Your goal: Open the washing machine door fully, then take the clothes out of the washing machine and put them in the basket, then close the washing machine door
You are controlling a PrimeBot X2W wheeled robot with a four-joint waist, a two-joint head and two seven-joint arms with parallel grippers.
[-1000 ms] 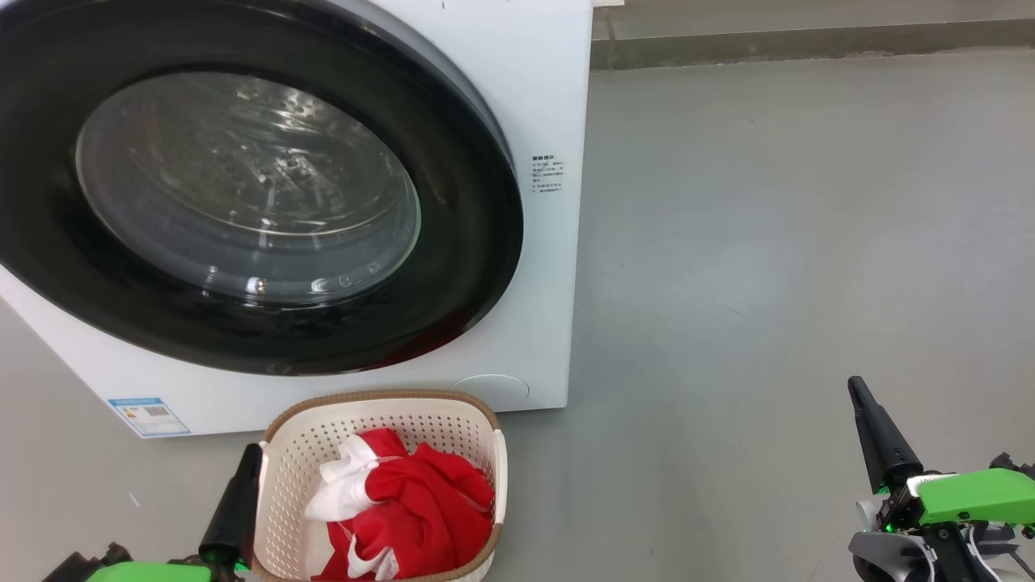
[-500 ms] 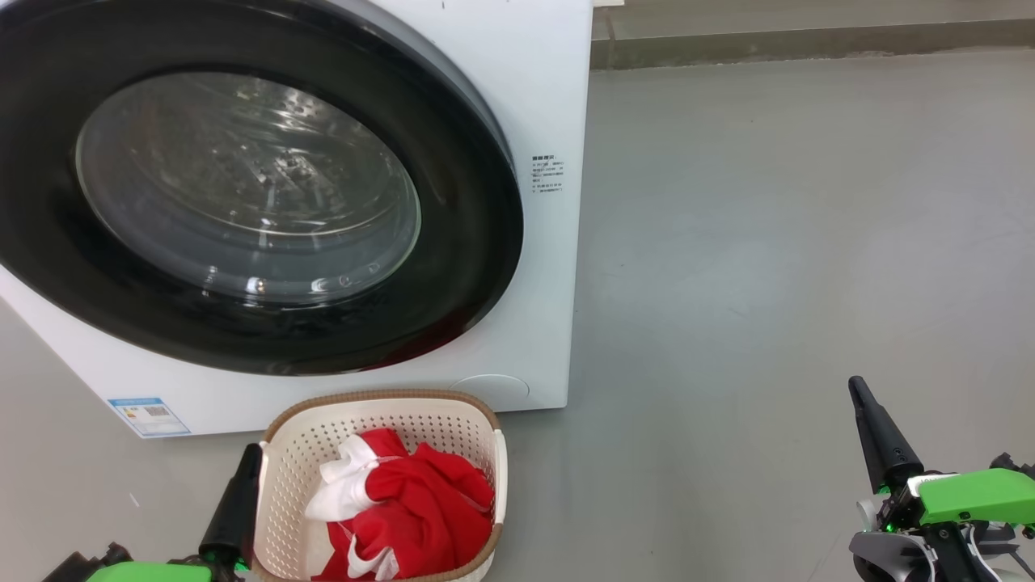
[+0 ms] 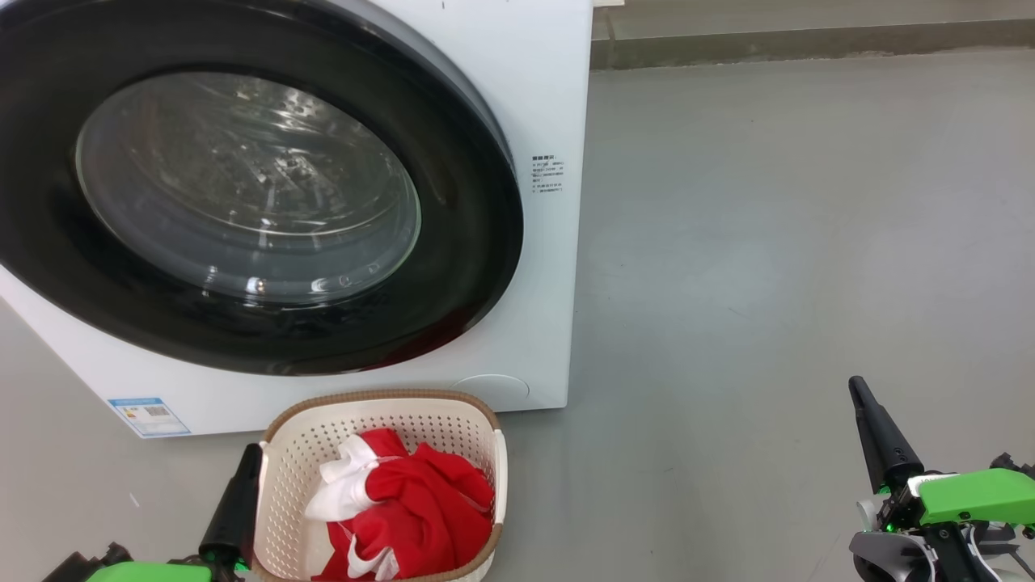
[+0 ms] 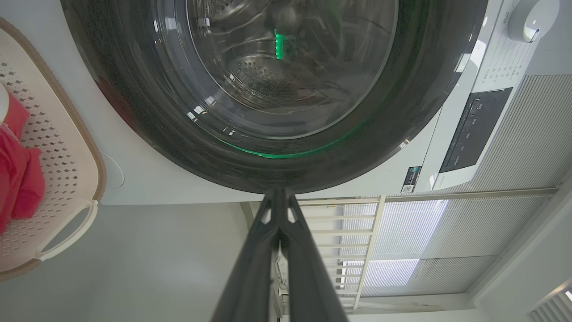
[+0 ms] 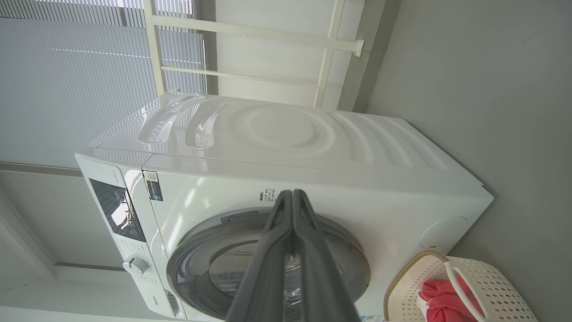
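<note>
The white washing machine (image 3: 542, 97) fills the upper left of the head view, and its round black-rimmed door (image 3: 453, 242) lies shut flat against the front. Behind the glass I see bare steel drum (image 4: 268, 80). The red and white clothes (image 3: 404, 509) lie in the cream basket (image 3: 485, 420) on the floor just below the door. My left gripper (image 3: 252, 454) is shut and empty, held up in front of the machine, well above the basket. My right gripper (image 3: 855, 386) is shut and empty, well above the floor far right of the machine. The wrist views show both finger pairs pressed together (image 4: 278, 197) (image 5: 291, 193).
Grey floor (image 3: 768, 242) stretches to the right of the machine, bounded by a wall skirting (image 3: 808, 44) at the back. A white railing (image 4: 357, 232) and ribbed wall panels stand beside the machine. A blue label (image 3: 149, 414) sits at the washer's lower left.
</note>
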